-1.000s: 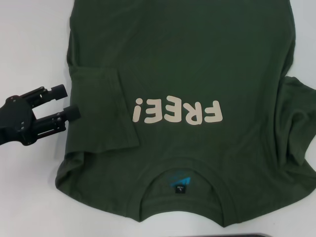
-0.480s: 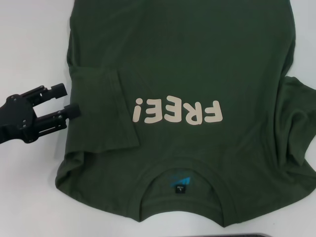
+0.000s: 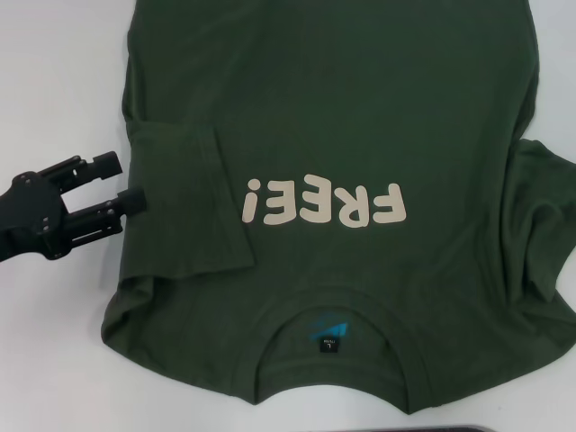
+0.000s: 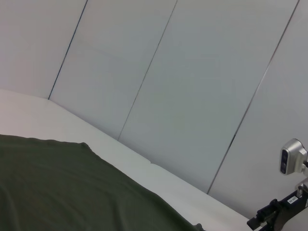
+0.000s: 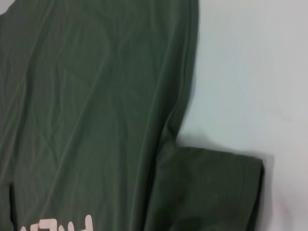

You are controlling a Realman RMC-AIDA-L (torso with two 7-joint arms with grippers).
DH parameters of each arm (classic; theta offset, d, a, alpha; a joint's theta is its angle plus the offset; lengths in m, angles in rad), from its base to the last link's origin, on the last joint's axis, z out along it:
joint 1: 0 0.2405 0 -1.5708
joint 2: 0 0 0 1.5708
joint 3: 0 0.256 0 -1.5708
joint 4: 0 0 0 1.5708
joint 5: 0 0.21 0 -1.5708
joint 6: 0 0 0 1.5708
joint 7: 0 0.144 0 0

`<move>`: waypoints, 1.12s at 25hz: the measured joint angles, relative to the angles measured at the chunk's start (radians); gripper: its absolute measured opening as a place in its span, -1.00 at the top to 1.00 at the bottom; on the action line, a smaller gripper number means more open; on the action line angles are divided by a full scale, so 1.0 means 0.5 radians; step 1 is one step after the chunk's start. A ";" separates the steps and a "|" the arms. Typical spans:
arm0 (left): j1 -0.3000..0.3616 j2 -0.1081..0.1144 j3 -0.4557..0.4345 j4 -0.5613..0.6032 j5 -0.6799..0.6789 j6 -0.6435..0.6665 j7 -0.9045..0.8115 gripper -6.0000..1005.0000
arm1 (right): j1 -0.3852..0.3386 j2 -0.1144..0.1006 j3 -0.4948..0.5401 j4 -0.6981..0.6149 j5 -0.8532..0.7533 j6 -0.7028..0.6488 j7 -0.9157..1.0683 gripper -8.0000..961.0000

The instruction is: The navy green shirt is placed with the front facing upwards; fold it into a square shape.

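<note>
While its two black fingers stand apart and empty, the left gripper (image 3: pixel 126 184) hovers just beside the folded-in sleeve of the dark olive-green cotton shirt (image 3: pixel 342 108), spread front-up on the white table (image 3: pixel 54 81). From the left wrist, shirt cloth (image 4: pixel 72 187) lies below grey wall panels (image 4: pixel 192 86). From the right wrist, the other sleeve (image 5: pixel 211 187) lies flat; the right gripper is unseen.

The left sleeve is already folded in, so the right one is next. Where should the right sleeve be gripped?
Judging by how the right sleeve lies spread flat beyond the navy green shirt, pinch its outer hem, coming from the robot's right.
</note>
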 joint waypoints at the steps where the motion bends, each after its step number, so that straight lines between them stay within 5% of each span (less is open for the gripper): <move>1: 0.000 0.000 0.000 0.000 0.003 0.000 0.000 -0.56 | 0.003 -0.001 0.000 0.013 -0.001 0.012 0.000 -0.77; 28: 0.012 0.000 0.000 0.001 0.007 -0.017 0.000 -0.56 | 0.026 -0.014 0.000 0.197 -0.001 0.179 0.003 -0.77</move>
